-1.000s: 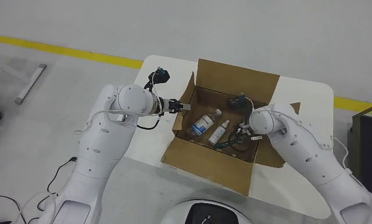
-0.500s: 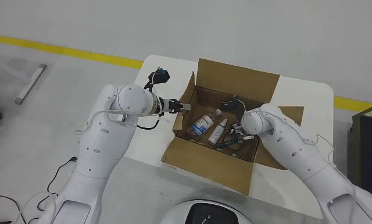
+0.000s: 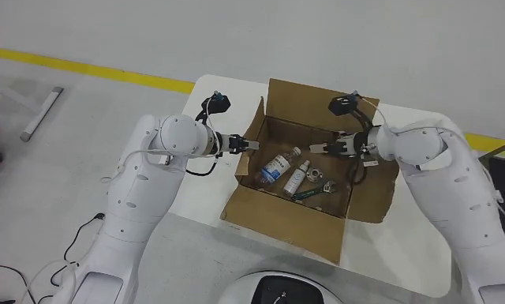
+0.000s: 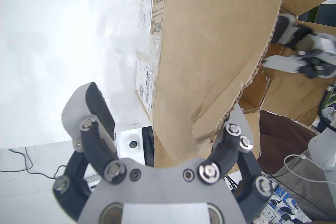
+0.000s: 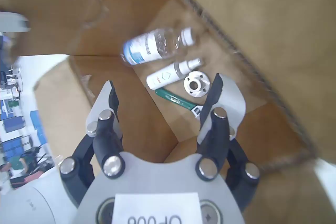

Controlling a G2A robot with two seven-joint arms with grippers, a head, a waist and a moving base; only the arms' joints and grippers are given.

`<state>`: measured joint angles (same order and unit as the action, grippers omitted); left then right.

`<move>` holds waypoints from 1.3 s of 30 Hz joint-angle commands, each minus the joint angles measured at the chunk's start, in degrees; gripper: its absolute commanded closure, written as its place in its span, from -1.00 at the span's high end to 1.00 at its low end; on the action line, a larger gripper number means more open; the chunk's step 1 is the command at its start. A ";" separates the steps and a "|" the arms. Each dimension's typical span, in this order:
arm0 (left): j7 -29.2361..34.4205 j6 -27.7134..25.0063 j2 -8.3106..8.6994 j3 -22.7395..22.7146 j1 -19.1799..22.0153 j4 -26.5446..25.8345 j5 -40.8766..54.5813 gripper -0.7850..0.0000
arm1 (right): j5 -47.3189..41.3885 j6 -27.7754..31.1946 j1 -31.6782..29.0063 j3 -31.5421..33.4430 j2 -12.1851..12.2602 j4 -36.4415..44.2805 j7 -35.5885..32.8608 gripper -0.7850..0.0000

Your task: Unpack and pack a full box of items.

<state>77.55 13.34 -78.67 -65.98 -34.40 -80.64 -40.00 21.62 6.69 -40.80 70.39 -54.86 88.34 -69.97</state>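
Hovering over box [image 3: 322, 105]: splayed right gripper [image 3: 323, 148]

Wrench [image 5: 172, 98] head partly hidden behind R end effector [image 5: 164, 82] finger. Bottle [image 5: 157, 47] blurred. Flap [image 4: 210, 51] covers one L end effector [image 4: 162, 101] fingertip. R end effector blurred, partly behind flap, in left wrist view.

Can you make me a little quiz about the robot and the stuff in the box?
1. True or false: the right gripper hangs open and empty over the cardboard box.
2. Which lies beside the spray bottle? A) green-handled wrench B) banana C) spoon
3. Fill in: the open left gripper straddles the box's side ____.
Key: 1 true; 2 A; 3 flap.
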 commanded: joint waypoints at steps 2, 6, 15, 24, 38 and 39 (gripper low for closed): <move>0.00 0.00 0.00 0.00 0.00 0.00 0.00 1.00 | -5.49 4.37 -6.80 13.05 2.00 5.94 0.60 -1.00; 0.00 0.00 0.00 0.00 0.00 0.00 0.00 1.00 | -8.73 8.16 -13.54 24.41 3.52 8.61 1.50 -1.00; 0.00 0.00 0.00 0.00 0.00 0.00 0.00 1.00 | -11.02 10.91 -24.60 38.66 4.75 8.19 5.57 -1.00; 0.00 0.00 0.00 0.00 0.00 0.00 0.00 1.00 | -10.02 12.03 -26.33 38.14 4.69 9.03 7.55 -1.00; 0.00 0.00 0.00 0.00 0.00 0.00 0.00 1.00 | 13.44 18.12 -47.28 39.27 2.82 16.27 41.10 -1.00; 0.00 0.00 0.00 0.00 0.00 0.00 0.00 1.00 | 12.19 18.01 -47.76 37.77 2.57 15.99 42.47 -1.00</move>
<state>77.55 13.34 -78.67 -65.98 -34.40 -80.64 -40.00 35.73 24.94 -87.92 110.00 -52.03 104.62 -29.27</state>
